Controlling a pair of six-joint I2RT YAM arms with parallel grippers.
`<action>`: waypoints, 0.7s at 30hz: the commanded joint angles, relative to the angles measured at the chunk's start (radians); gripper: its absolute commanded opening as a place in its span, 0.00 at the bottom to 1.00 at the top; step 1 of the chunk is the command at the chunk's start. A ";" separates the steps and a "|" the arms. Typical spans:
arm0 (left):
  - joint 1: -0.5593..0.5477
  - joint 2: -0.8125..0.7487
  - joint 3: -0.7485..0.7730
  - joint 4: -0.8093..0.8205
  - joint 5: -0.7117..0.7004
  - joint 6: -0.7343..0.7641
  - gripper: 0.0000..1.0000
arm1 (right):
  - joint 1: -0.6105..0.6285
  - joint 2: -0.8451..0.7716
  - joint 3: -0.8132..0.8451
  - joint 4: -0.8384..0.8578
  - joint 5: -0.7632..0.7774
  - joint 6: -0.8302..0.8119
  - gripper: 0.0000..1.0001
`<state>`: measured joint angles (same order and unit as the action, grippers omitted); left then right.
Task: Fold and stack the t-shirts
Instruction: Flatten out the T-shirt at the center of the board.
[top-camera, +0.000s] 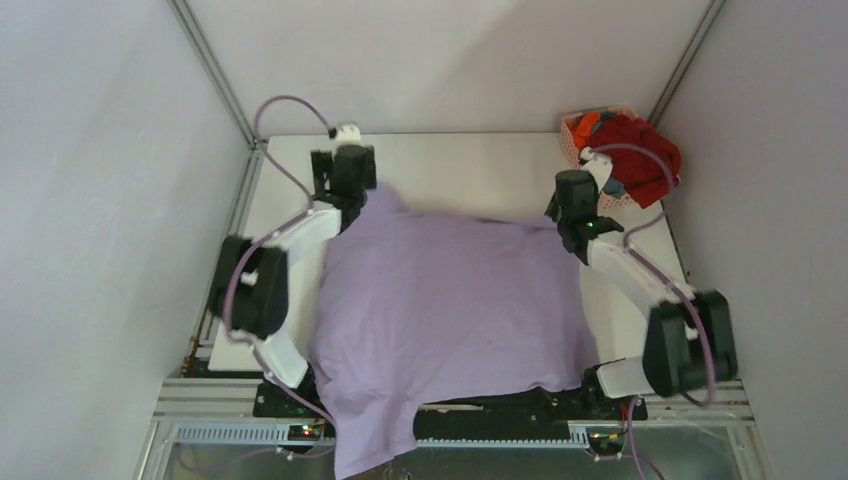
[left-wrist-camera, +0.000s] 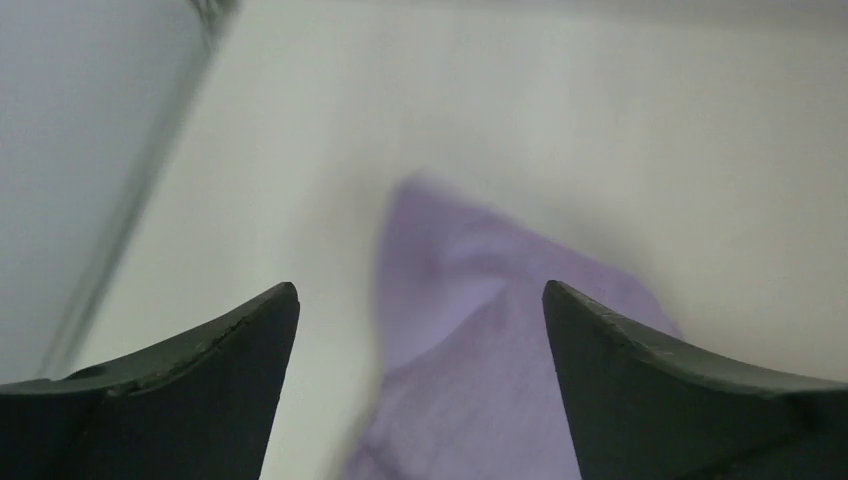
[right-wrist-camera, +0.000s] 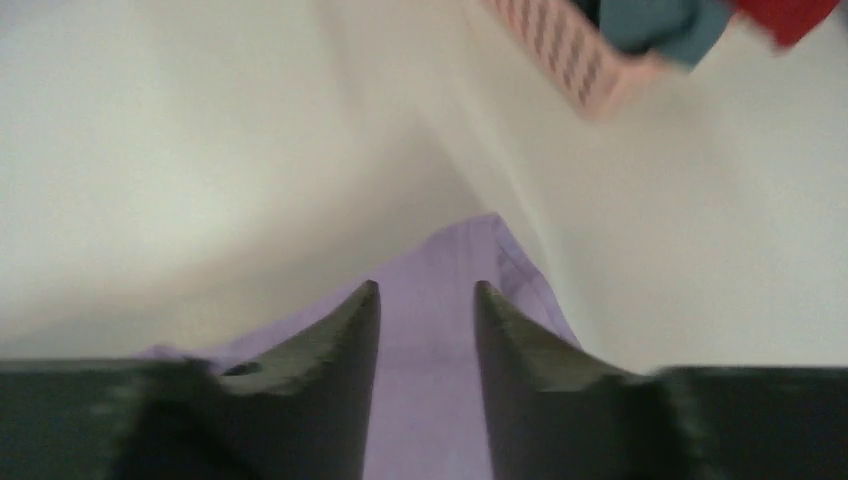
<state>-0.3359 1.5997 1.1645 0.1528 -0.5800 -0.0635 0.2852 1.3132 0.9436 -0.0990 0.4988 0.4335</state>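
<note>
The lavender t-shirt (top-camera: 450, 300) lies spread over the white table (top-camera: 470, 165), and its near end hangs off the front edge. My left gripper (top-camera: 350, 185) is wide open just above the shirt's far-left corner (left-wrist-camera: 480, 350), with nothing between its jaws (left-wrist-camera: 420, 300). My right gripper (top-camera: 572, 218) is over the far-right corner (right-wrist-camera: 470, 250). Its jaws (right-wrist-camera: 427, 290) stand a narrow gap apart, with cloth showing below them. A dark red shirt (top-camera: 640, 150), an orange one (top-camera: 588, 122) and a grey-blue one (top-camera: 612, 187) fill the pink basket (top-camera: 570, 140).
The basket stands at the table's far-right corner, close behind my right gripper. It shows in the right wrist view (right-wrist-camera: 560, 60) with grey-blue (right-wrist-camera: 650, 25) and red cloth (right-wrist-camera: 790, 12). Grey walls and metal frame posts enclose the table.
</note>
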 joint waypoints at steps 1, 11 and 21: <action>0.012 0.191 0.156 -0.139 -0.096 -0.141 0.99 | -0.066 0.133 0.010 0.087 -0.162 0.168 0.79; 0.012 0.024 0.053 -0.310 0.081 -0.332 1.00 | -0.039 0.037 -0.029 -0.012 -0.268 0.121 1.00; 0.012 -0.126 -0.357 -0.200 0.486 -0.582 1.00 | 0.036 -0.050 -0.258 -0.001 -0.407 0.216 0.99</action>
<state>-0.3229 1.4540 0.9485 -0.0917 -0.2855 -0.5156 0.3016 1.2606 0.7361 -0.0944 0.1532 0.5945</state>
